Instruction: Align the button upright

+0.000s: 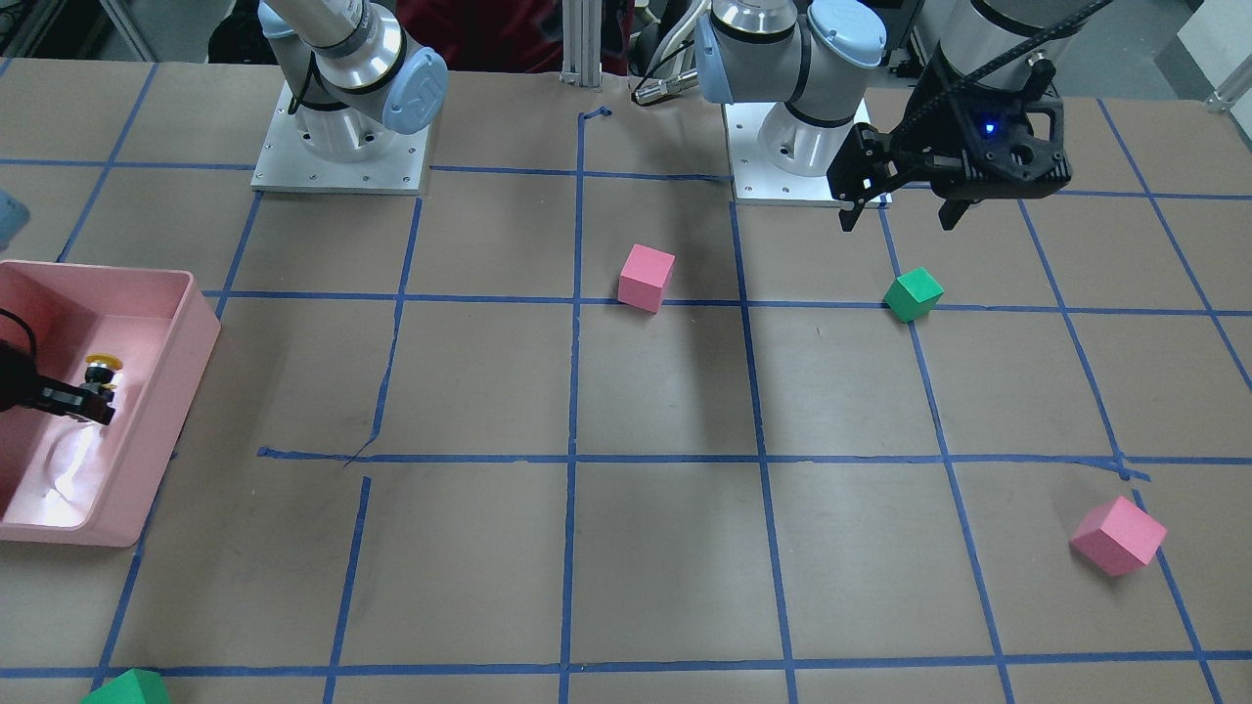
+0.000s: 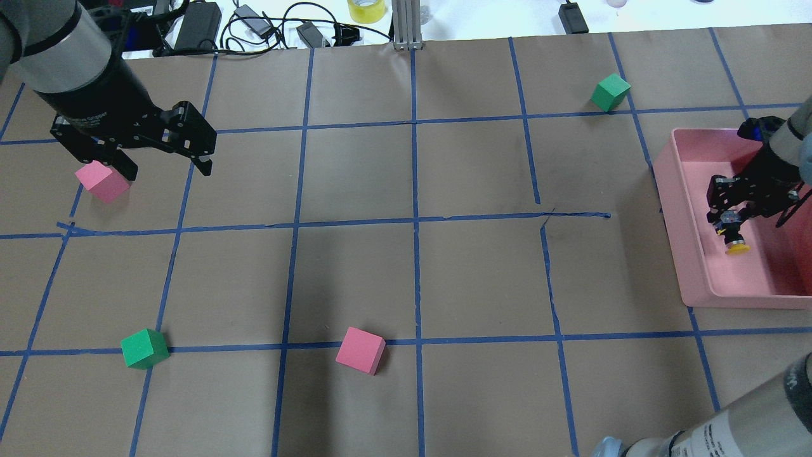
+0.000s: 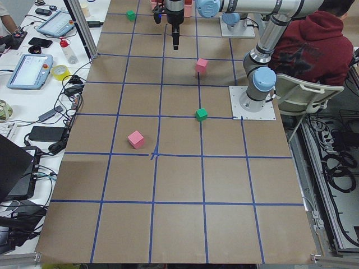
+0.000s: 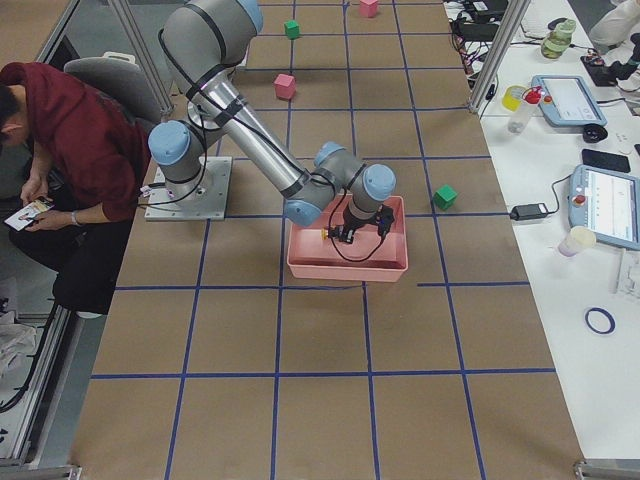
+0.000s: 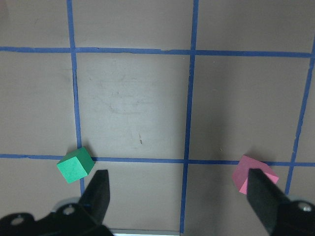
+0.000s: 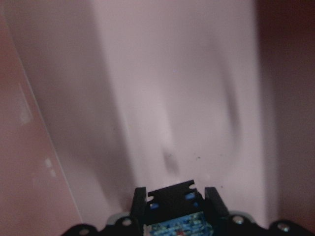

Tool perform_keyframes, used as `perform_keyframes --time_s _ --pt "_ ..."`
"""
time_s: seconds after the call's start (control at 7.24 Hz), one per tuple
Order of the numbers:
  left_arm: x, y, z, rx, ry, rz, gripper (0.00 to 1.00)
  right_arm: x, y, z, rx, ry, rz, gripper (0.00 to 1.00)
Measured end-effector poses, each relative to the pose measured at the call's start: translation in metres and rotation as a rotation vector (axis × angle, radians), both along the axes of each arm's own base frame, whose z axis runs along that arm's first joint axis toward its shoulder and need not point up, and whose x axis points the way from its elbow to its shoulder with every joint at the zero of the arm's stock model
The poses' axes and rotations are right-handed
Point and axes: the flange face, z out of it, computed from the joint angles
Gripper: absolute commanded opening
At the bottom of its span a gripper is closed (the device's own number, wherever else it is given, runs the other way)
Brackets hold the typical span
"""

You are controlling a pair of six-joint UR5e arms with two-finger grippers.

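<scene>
My right gripper (image 2: pixel 729 221) is clamped on the small push-button with a round yellow cap and blocky black base (image 2: pixel 733 236), within the pink plastic tray (image 2: pixel 674 184). The overhead view shows the cap past my fingertips; my wrist camera shows only the base. My left gripper (image 2: pixel 168 170) hangs spread wide, with a green foam cube (image 5: pixel 75 164) and a pink foam cube (image 5: pixel 253 174) far below its fingertips and open table ahead. The lettering on my wrist is too small to read.

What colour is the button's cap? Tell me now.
Yellow. The cap of the button shows best in the overhead exterior view.
</scene>
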Motion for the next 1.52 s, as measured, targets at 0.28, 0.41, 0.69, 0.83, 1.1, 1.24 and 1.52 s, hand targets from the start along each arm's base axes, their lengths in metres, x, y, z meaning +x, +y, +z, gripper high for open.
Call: perform_keyframes --time_s 0.28,0.41,0.69,0.83,1.1,1.24,1.52 --pt "0.000 0.000 0.000 0.000 -0.001 0.000 1.00 0.001 -0.004 0.044 -0.038 0.030 0.006 0.00" --pt "0.000 0.000 0.000 0.001 -0.001 0.000 1.00 0.002 -0.006 0.058 -0.052 0.038 0.008 0.00" --pt "0.000 0.000 -0.001 0.003 -0.001 0.000 1.00 0.032 -0.020 0.093 -0.087 0.059 0.043 0.00" --pt "0.000 0.000 -0.001 0.003 -0.001 0.000 1.00 0.076 -0.033 0.105 -0.088 0.059 0.044 0.00" --pt "0.000 0.000 -0.001 0.003 -0.001 0.000 1.00 0.180 -0.061 0.108 -0.108 0.015 0.002 0.00" --pt "0.000 0.000 -0.001 0.003 -0.001 0.000 1.00 0.243 -0.079 0.100 -0.122 -0.011 -0.006 0.00" --pt "0.000 0.000 -0.001 0.003 -0.001 0.000 1.00 0.359 -0.110 0.078 -0.150 -0.031 0.009 0.00"
